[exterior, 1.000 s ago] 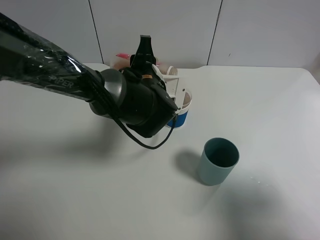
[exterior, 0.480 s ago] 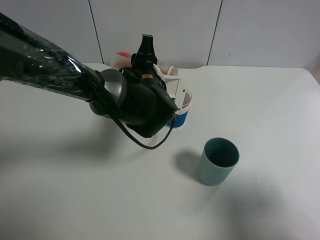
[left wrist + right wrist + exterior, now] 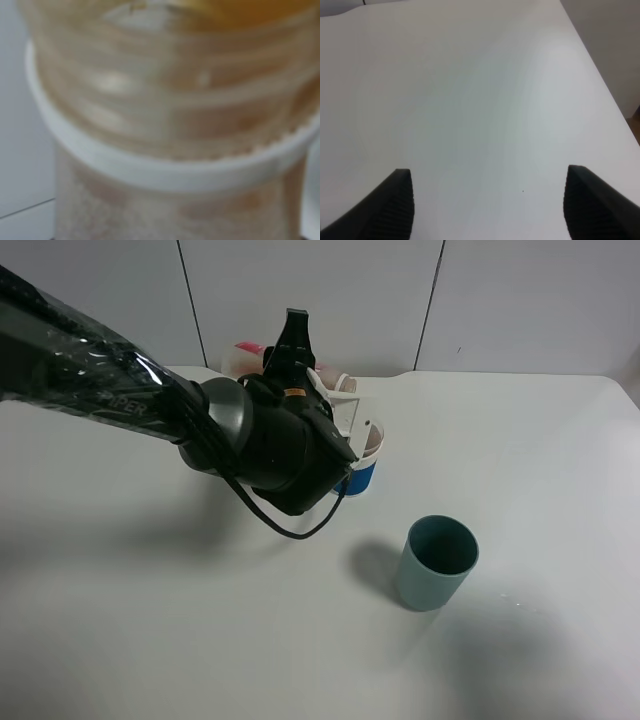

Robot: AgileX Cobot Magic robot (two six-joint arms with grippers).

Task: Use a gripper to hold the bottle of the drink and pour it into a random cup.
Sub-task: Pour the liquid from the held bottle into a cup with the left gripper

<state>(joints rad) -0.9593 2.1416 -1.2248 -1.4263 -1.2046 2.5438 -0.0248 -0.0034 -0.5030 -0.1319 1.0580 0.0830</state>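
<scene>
The pour looks underway. The left tool point(image 3: 288, 345) is clenching the bottle of the drink point(image 3: 240, 360) and tipping it on its side, mouth pointing right toward the cup point(image 3: 362, 472), which is standing at the far middle of the table point(image 3: 150, 640). Brownish drink point(image 3: 240, 7) is showing inside the threaded neck, but whether it is streaming out cannot be told. Emptying is probably what is remaining. The left arm is stretching in from the left, wrist rolled. The right tool point(image 3: 490, 175) is hanging spread open over the table. The teal cup point(image 3: 438, 560) is standing nearer, apart.
</scene>
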